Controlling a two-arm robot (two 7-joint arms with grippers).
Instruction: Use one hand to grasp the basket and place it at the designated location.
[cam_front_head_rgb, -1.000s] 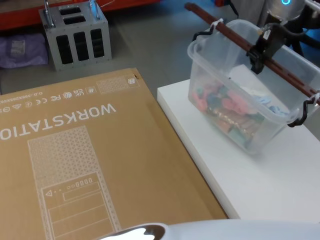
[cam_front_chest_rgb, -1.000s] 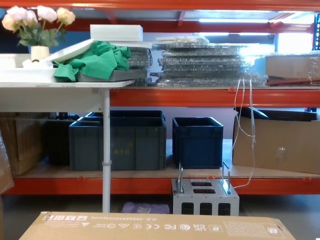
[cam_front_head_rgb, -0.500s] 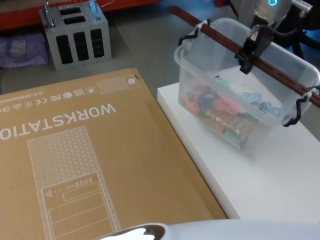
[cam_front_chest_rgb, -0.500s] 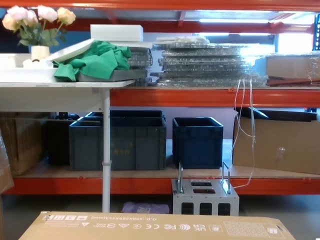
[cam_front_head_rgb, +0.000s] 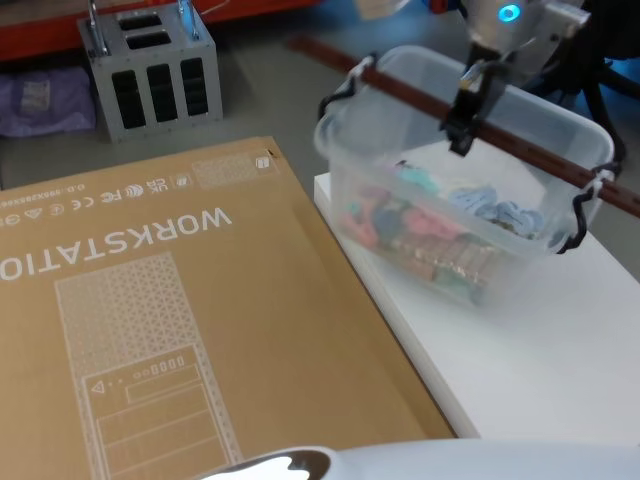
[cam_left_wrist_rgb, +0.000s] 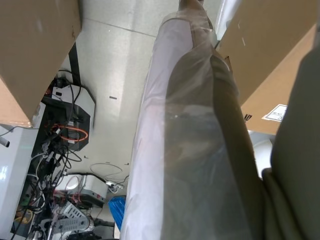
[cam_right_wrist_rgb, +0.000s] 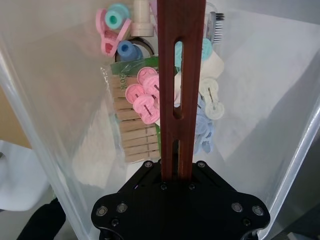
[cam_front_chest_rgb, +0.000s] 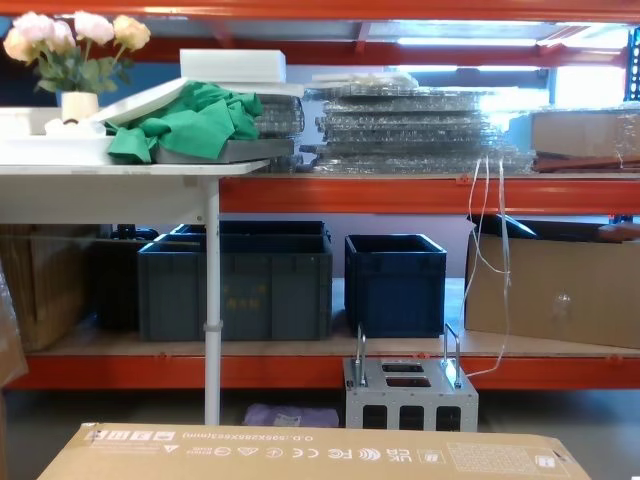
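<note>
Right arm, pose: you have it reaching in above the far right part of the white slab (cam_front_head_rgb: 560, 340); silver-grey wrist with the blue ring light (cam_front_head_rgb: 510, 13) is uppermost, and the right gripper (cam_front_head_rgb: 461, 133) points down from it toward the slab.

Claw: clenched on the dark red-brown handle (cam_front_head_rgb: 400, 88), roughly at mid-length of the bar; in the right wrist view the handle (cam_right_wrist_rgb: 180, 75) runs straight out from between the jaws of the right gripper (cam_right_wrist_rgb: 176, 172), one finger on either side of it.

Basket (cam_front_head_rgb: 372, 160): hangs under the handle over the slab's far left corner; its left end overhangs the slab's left edge; its rim slopes, left end farther from you; you cannot tell whether its bottom touches the slab.

Rigging: black wire (cam_front_head_rgb: 575, 215) loops the handle to the rim at the end over the slab; a white zip tie (cam_front_head_rgb: 600, 175) sits just above it.

Contents, through the basket wall (cam_right_wrist_rgb: 60, 100): wooden clothes pegs (cam_right_wrist_rgb: 132, 130), pink clips (cam_right_wrist_rgb: 142, 95), pale blue pieces.

Surroundings: cardboard carton (cam_front_head_rgb: 150, 300) lies just left of the slab; grey metal box (cam_front_head_rgb: 150, 70) stands on the floor well beyond the slab's far left corner.
</note>
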